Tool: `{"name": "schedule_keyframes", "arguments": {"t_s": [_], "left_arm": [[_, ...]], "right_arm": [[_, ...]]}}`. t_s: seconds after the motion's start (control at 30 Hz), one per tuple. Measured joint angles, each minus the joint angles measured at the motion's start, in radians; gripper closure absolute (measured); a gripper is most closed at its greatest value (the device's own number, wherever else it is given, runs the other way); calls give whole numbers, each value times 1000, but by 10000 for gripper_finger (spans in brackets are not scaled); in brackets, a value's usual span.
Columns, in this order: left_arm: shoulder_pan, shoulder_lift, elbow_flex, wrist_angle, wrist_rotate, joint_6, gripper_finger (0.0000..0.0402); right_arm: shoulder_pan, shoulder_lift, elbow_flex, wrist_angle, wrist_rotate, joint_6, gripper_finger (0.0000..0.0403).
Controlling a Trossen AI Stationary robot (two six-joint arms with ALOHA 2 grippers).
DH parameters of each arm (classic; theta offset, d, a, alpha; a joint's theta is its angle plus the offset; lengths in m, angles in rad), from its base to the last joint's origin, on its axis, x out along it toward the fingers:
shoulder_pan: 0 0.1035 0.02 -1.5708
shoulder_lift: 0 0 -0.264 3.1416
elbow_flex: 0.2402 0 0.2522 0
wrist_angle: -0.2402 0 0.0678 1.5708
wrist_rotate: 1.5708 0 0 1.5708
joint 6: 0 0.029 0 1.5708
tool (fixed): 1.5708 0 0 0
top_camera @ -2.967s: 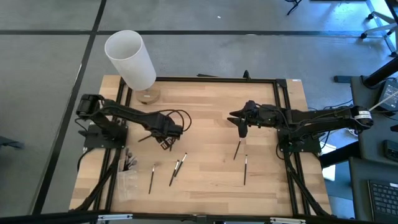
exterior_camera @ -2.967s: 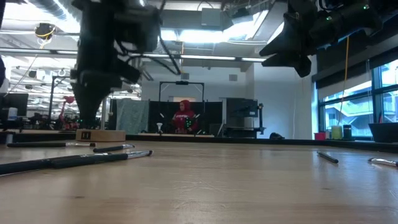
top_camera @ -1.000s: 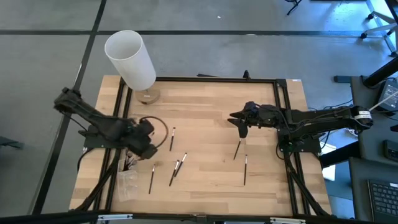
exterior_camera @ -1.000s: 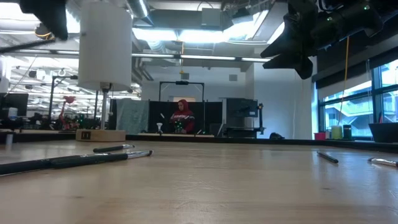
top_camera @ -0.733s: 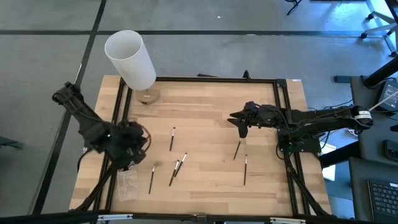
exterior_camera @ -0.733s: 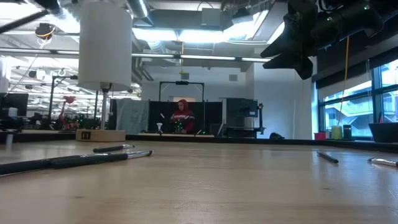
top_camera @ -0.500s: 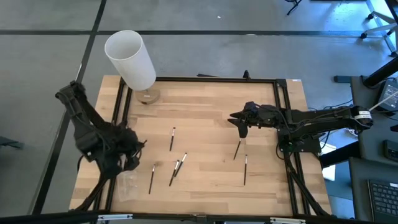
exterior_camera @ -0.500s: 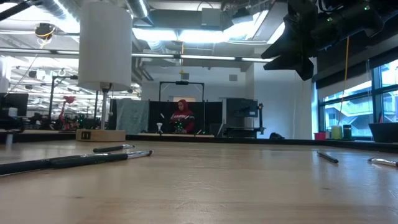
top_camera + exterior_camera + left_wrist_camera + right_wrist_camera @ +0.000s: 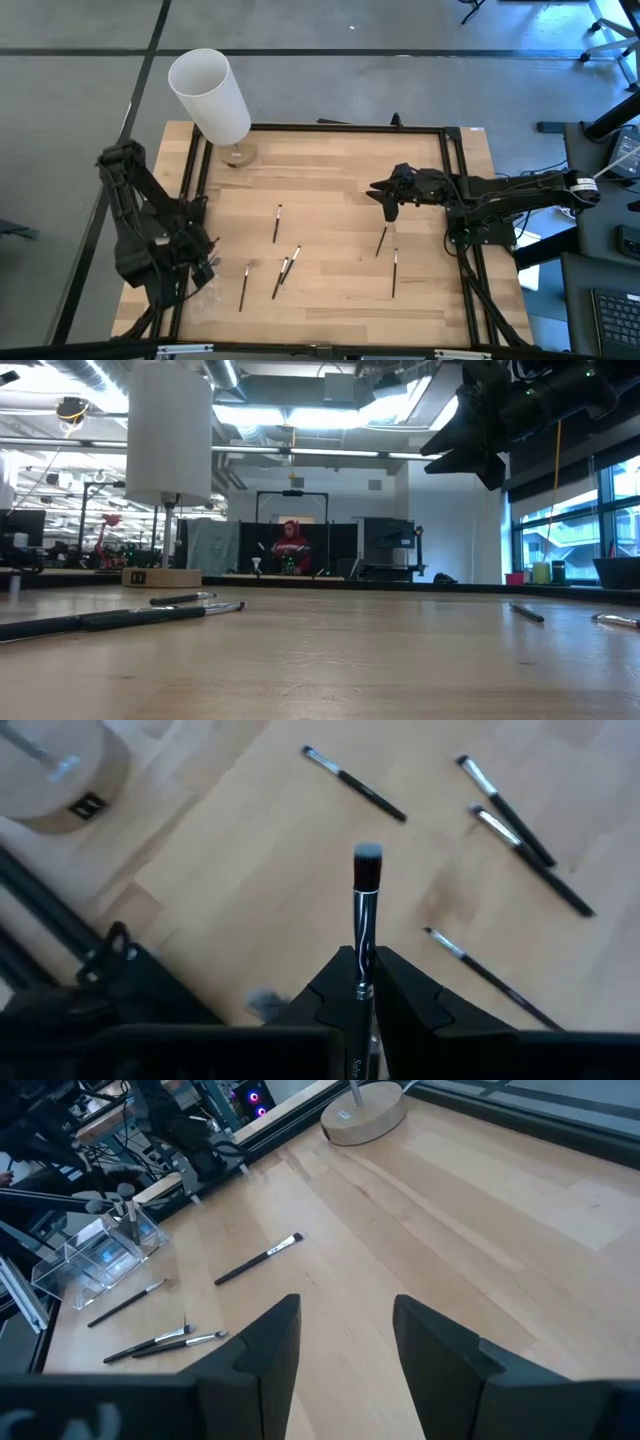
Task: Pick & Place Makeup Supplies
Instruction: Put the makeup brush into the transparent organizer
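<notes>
Several thin dark-handled makeup brushes lie flat on the wooden table: one (image 9: 277, 223), a pair (image 9: 287, 270), one (image 9: 244, 287), and two on the right (image 9: 381, 240) (image 9: 394, 272). My left gripper (image 9: 205, 262) hangs at the table's near left, beside a clear organizer (image 9: 205, 293), and is shut on a brush with a fluffy head (image 9: 367, 855). My right gripper (image 9: 390, 205) hovers open above the right-hand brushes, touching nothing; its fingers (image 9: 270, 1345) show wide apart. My left gripper pinches the brush's dark handle (image 9: 363, 970) between its two fingers. The metal ferrule and fluffy head stick out past the fingertips, roughly in line with them. The fingers slant downward and the brush is lifted clear of the table.
A tall white cylinder (image 9: 210, 95) stands on a round wooden base (image 9: 238, 154) at the far left. The clear organizer (image 9: 95, 1255) holds a few brushes upright. A black frame (image 9: 350, 128) rims the table. A person shows far off in the room (image 9: 291, 545).
My left arm has swung from the table's left-centre toward its near left edge, carrying the brush, and it has turned as it went. It has left the low view. My left gripper has closed on the brush.
</notes>
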Motion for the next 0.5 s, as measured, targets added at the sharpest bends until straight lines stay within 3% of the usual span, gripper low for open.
{"name": "schedule_keyframes", "arguments": {"t_s": [0.5], "left_arm": [[-21, 130, 0, 0, 81, -101, 360]], "right_arm": [[0, 0, 0, 0, 0, 3, 240]]}}
